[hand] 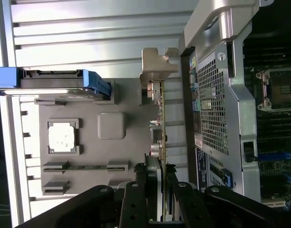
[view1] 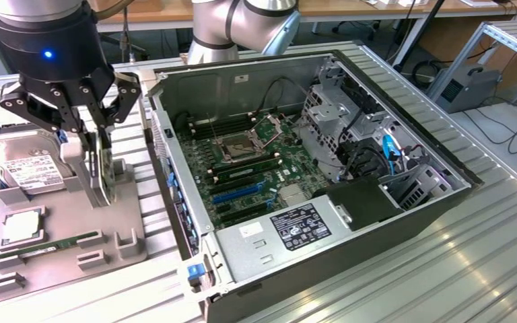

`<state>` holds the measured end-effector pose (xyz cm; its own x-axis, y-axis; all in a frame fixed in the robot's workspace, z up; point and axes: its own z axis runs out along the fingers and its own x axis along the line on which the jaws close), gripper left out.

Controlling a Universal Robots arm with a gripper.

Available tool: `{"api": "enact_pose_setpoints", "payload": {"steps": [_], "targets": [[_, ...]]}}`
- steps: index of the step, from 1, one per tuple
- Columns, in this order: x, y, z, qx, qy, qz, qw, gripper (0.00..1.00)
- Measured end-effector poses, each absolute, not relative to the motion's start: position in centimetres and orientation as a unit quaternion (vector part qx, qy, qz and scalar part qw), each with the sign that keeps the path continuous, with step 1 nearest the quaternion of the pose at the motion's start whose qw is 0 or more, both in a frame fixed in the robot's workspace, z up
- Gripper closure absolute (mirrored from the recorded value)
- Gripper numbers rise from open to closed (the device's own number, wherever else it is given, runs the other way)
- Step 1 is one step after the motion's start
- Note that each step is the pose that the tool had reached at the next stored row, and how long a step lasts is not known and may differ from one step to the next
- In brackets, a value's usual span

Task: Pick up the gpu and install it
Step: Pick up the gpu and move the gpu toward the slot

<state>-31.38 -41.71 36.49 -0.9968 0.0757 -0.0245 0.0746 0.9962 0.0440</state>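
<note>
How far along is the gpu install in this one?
Done: the hand is shut on the gpu, gripping the upright card from both sides. In hand: the card is over the grey tray, beside the open computer case; whether it is clear of its holder I cannot tell. Left: the motherboard's blue slots hold no card.

The gripper (view1: 92,161) hangs over the grey tray (view1: 140,212) at the exterior view's left. Its fingers (view1: 77,161) are closed against both faces of the gpu (view1: 106,183), which stands upright on edge. On the tray, the hard drive (view1: 21,165) lies just beside the gpu. The processor (view1: 21,227) and the memory stick (view1: 48,247) sit closer to the viewer. The open computer case (view1: 420,202) lies on its side to the right, with the motherboard (view1: 250,168) exposed.
</note>
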Motion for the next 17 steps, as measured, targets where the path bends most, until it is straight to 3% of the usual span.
{"api": "enact_pose_setpoints", "payload": {"steps": [17], "targets": [[-31.39,-41.71,37.29,0.038,0.999,0.022,0.013,0.73]]}}
